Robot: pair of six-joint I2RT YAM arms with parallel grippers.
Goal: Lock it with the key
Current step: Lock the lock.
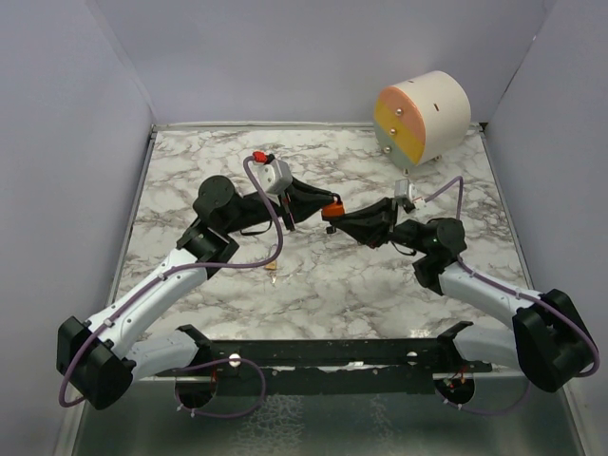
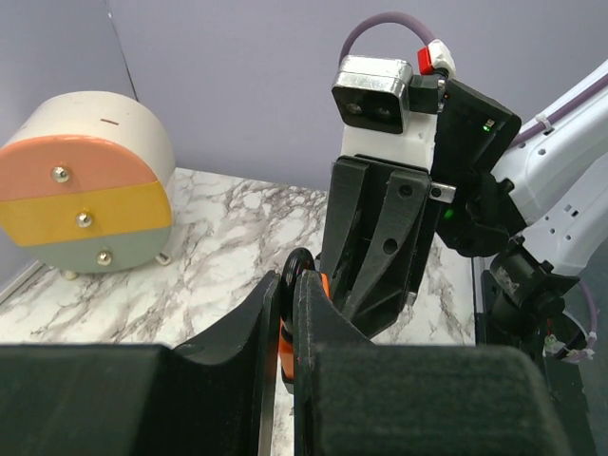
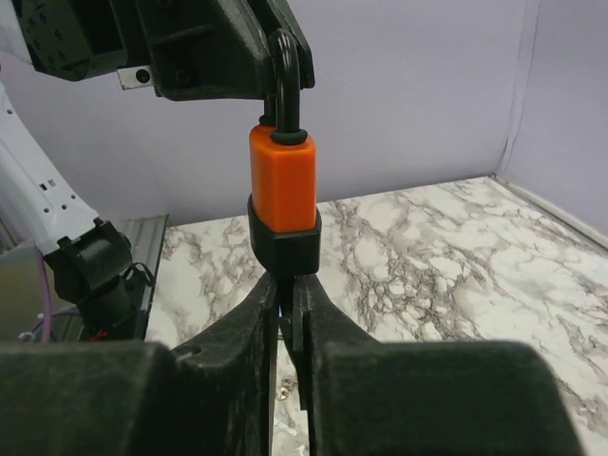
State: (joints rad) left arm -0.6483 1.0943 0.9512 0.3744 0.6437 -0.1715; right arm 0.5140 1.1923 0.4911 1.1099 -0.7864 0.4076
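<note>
An orange padlock point(image 1: 331, 210) with a black shackle and black base hangs in mid-air between both grippers above the table's middle. My left gripper point(image 1: 318, 203) is shut on the shackle point(image 2: 297, 263); orange body point(image 2: 275, 353) shows between its fingers. In the right wrist view the padlock point(image 3: 281, 179) stands upright with its shackle point(image 3: 287, 81) up in the left gripper's fingers. My right gripper point(image 3: 287, 296) is shut on the key point(image 3: 288, 318), a thin dark blade pointing up into the lock's base. The key is mostly hidden by the fingers.
A round drawer unit point(image 1: 423, 119) with pink, yellow and green fronts stands at the back right, also in the left wrist view point(image 2: 85, 180). A small metal piece point(image 1: 274, 275) lies on the marble table point(image 1: 218, 171) below the lock. Purple walls surround the table.
</note>
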